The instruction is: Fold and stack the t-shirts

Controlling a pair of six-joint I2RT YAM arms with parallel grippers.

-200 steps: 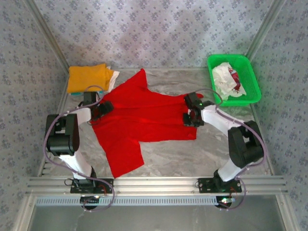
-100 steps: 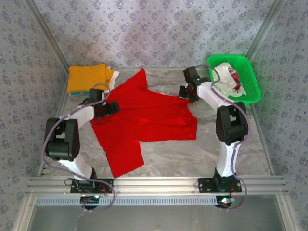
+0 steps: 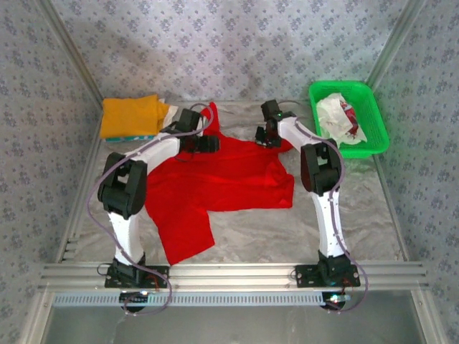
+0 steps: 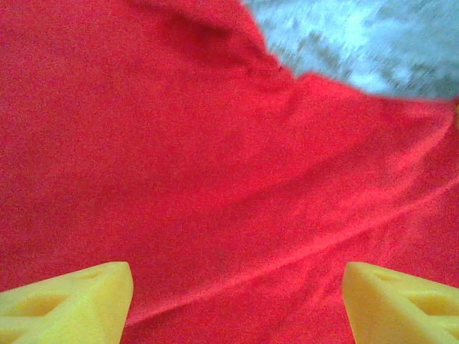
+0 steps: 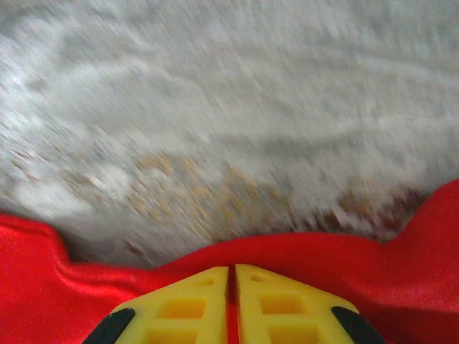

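Overhead: the red t-shirt [image 3: 222,179] lies spread on the tabletop [image 3: 301,236], one sleeve pointing toward the near edge, and both arms reach to its far side.
Left pincer [image 3: 206,143]: over the far left part of the red cloth; from above I can't make out the gap.
Left wrist close-up: the yellow fingertips [image 4: 64,301] stand wide apart with nothing gripped, red fabric beneath them and a patch of bare tabletop at the upper right.
Right pincer [image 3: 264,136]: at the shirt's far right corner.
Right wrist close-up: the fingers are pressed together with a thin red strip pinched between them; the blurred grey tabletop lies beyond the shirt's edge.
Far left corner: a folded orange-yellow t-shirt [image 3: 129,115].
Far right corner: a green basket [image 3: 358,150] holding a crumpled white t-shirt [image 3: 333,115] with red marks.
In the way: from above, the left arm hides part of the red shirt's left side.
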